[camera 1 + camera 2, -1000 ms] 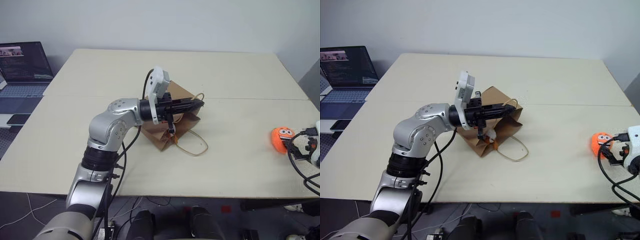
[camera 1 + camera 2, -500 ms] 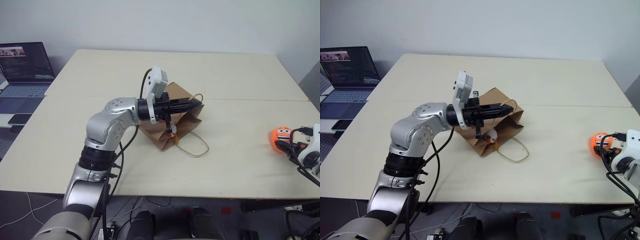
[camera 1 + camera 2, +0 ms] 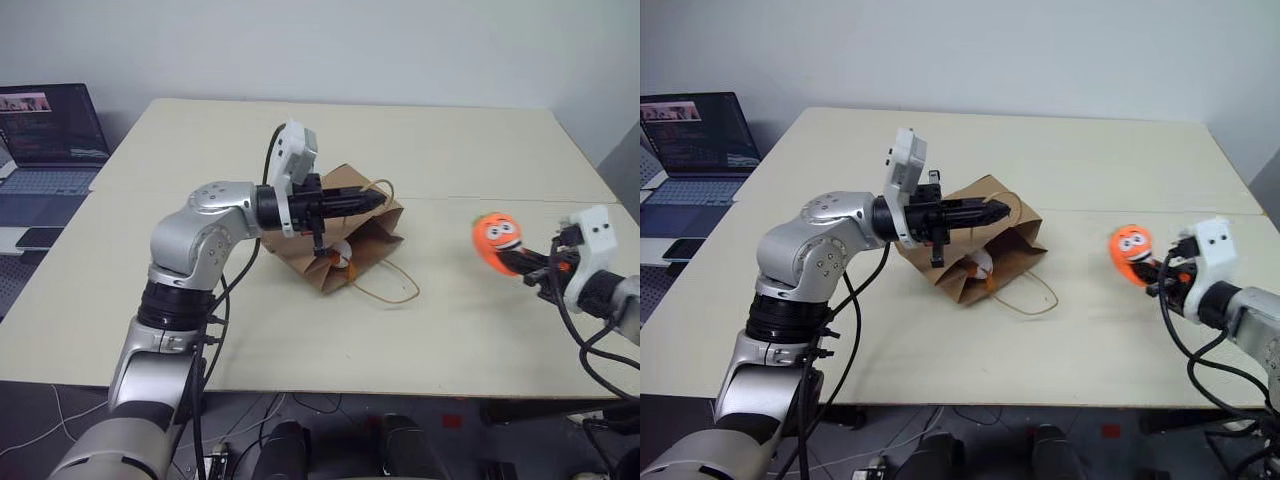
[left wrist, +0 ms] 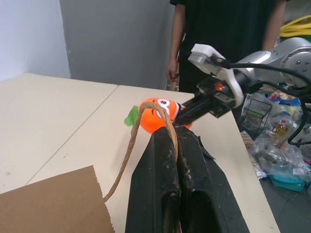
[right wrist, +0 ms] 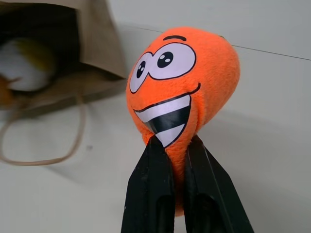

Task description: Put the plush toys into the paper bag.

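Paper bag [image 3: 345, 235] lying on its side mid-table with mouth facing the right arm, left gripper [image 3: 378, 200] clenched on its upper cord handle [image 4: 141, 141], white plush toy [image 3: 982, 266] inside the bag, right gripper [image 5: 176, 145] pinching orange plush toy [image 3: 497, 237] aloft, well apart from the bag.

The paper bag [image 3: 345, 245] lies on its side at the middle of the surface [image 3: 460, 150], one plush toy [image 3: 340, 254] inside its mouth. The other toy [image 3: 497, 238] is up off the surface, well to the bag's right (a laptop [image 3: 45, 135] sits far left).
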Action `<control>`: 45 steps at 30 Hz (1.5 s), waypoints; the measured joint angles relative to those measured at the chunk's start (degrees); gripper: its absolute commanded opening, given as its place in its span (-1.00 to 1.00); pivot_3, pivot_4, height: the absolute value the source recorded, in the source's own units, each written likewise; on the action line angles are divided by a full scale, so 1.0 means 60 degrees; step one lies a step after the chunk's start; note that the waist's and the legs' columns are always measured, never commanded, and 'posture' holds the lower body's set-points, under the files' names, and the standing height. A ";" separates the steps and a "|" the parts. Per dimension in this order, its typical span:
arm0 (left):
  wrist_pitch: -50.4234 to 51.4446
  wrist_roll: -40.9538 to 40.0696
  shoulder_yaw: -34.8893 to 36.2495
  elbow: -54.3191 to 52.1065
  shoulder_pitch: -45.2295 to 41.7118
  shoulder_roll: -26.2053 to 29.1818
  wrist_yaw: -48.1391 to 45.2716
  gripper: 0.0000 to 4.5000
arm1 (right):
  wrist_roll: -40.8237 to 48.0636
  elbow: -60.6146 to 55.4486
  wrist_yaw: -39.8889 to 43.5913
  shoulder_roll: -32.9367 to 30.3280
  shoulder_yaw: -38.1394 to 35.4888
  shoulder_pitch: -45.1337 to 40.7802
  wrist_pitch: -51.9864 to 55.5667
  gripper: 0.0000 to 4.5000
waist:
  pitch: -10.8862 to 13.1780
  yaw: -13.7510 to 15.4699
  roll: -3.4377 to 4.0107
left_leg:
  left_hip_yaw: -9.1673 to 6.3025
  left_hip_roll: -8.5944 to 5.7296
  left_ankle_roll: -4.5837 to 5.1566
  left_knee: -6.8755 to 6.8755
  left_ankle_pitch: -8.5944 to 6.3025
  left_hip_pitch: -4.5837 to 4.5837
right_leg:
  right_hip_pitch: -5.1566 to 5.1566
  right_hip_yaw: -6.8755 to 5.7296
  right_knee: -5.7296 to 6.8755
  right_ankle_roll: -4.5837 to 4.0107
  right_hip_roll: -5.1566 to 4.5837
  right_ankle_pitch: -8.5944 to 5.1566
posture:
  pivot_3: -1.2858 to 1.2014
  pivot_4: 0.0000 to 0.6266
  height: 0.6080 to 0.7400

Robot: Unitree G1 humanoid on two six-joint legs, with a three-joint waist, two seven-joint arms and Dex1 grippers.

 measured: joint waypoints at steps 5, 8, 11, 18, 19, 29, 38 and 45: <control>0.0055 -0.0050 0.0004 0.0025 -0.0022 0.0080 -0.0028 -1.00 | 0.1626 -0.0896 0.0230 0.0012 0.0676 -0.0492 0.0748 -0.99 | 0.0000 0.0004 -0.0001 | -0.0020 0.0003 0.0000 0.0000 0.0000 -0.0011 | -0.0001 -0.0014 -0.0005 0.0000 -0.0001 0.0000 | 0.03 -0.52 1.00; 0.0127 -0.0094 0.0005 0.0024 -0.0034 0.0125 -0.0028 -1.00 | 0.1974 -0.0965 -0.0118 0.0404 0.1297 -0.0704 0.0888 -0.99 | 0.0000 0.0004 -0.0001 | -0.0022 0.0002 0.0000 0.0001 0.0000 -0.0011 | -0.0002 -0.0016 -0.0004 0.0000 -0.0001 0.0000 | 0.03 -0.52 1.00; 0.0260 -0.0149 0.0004 0.0011 -0.0093 0.0150 -0.0039 -1.00 | 0.1923 -0.0847 -0.0596 0.0909 0.1985 -0.1042 0.0844 -0.99 | 0.0000 -0.0010 0.0000 | -0.0021 0.0002 0.0000 0.0001 0.0000 -0.0011 | -0.0004 -0.0015 -0.0003 0.0000 -0.0001 0.0000 | 0.03 -0.52 1.00; 0.0510 -0.0297 -0.0006 -0.0129 -0.0155 0.0197 -0.0145 -1.00 | 0.0795 0.0369 -0.1462 0.1891 0.3449 -0.1672 0.0249 -0.99 | 0.0000 -0.0007 0.0000 | -0.0031 0.0003 0.0000 0.0000 0.0000 -0.0017 | -0.0009 -0.0024 -0.0004 -0.0001 0.0000 0.0000 | 0.03 -0.52 1.00; 0.0561 -0.0315 -0.0004 -0.0161 -0.0154 0.0232 -0.0177 -1.00 | 0.0671 0.0559 -0.1550 0.1996 0.3600 -0.1692 0.0167 -0.99 | 0.0000 -0.0007 0.0000 | -0.0034 0.0004 0.0000 0.0000 0.0000 -0.0020 | -0.0010 -0.0025 -0.0004 -0.0001 -0.0001 0.0000 | 0.03 -0.52 1.00; 0.0926 -0.0500 -0.0029 -0.0558 -0.0127 0.0263 -0.0200 -1.00 | -0.0748 0.1942 -0.2337 0.3703 0.4591 -0.2603 -0.0697 -0.99 | 0.0001 -0.0013 0.0001 | -0.0063 0.0007 0.0000 -0.0001 0.0000 -0.0028 | -0.0023 -0.0029 0.0000 -0.0001 0.0000 0.0000 | 0.03 -0.52 1.00; 0.1090 -0.0569 -0.0033 -0.0703 -0.0107 0.0252 -0.0190 -1.00 | -0.1840 0.3088 -0.3080 0.4856 0.4759 -0.3152 -0.1267 -0.99 | 0.0002 -0.0020 0.0003 | -0.0079 0.0004 0.0000 -0.0004 0.0000 -0.0035 | -0.0032 -0.0037 0.0002 -0.0002 0.0000 0.0000 | 0.03 -0.52 1.00; 0.1099 -0.0575 -0.0033 -0.0708 -0.0108 0.0249 -0.0178 -1.00 | -0.2944 0.3927 -0.3686 0.5724 0.4872 -0.3237 -0.2202 0.00 | 0.0002 -0.0028 0.0003 | -0.0080 0.0002 -0.0001 -0.0007 0.0001 -0.0053 | -0.0060 -0.0033 0.0009 -0.0003 0.0000 0.0001 | 0.03 -0.52 1.00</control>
